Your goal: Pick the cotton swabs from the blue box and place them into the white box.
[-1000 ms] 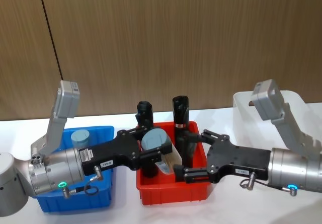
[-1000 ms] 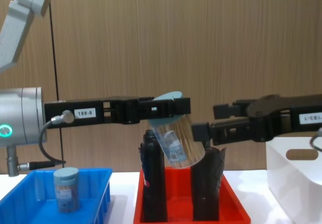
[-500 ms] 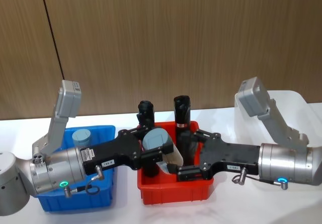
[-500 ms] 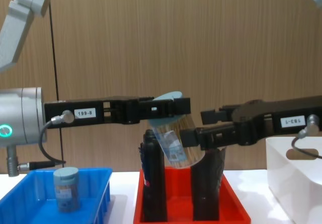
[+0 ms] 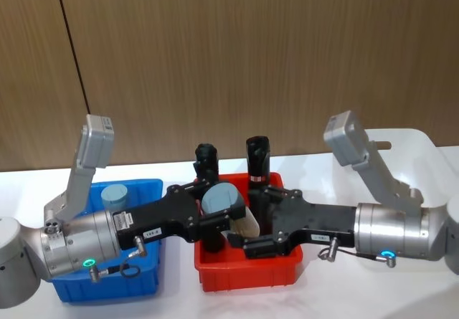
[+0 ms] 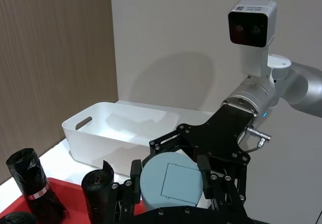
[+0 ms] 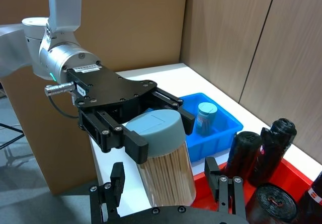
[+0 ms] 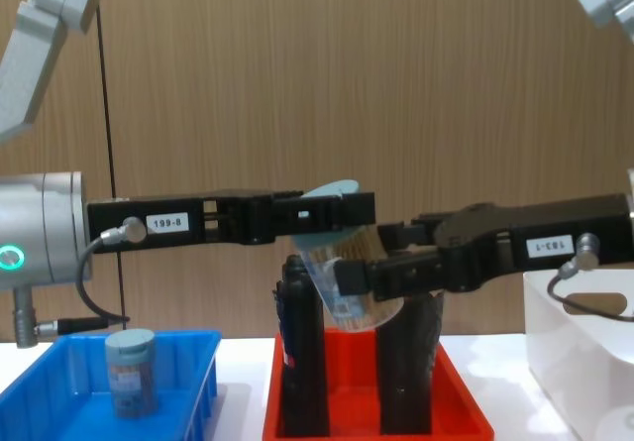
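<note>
Clear plastic with a pale grey-blue round lid, the cylindrical jar of cotton swabs hangs tilted at the centre of the head view. It is above the red plastic tray, where tall black rolls stand upright. The left gripper extends in from the lower left of the frame and is clamped on the jar at its lid. The right gripper extends in from the lower right. Its fingers are spread, one on each side of the jar's body, and the right wrist view shows a gap between them and the jar. A second jar of the same kind stands upright in the bright blue plastic bin at lower left. The white plastic bin with an oval handle cutout sits at the right edge of the head view, apart from the tray.
</note>
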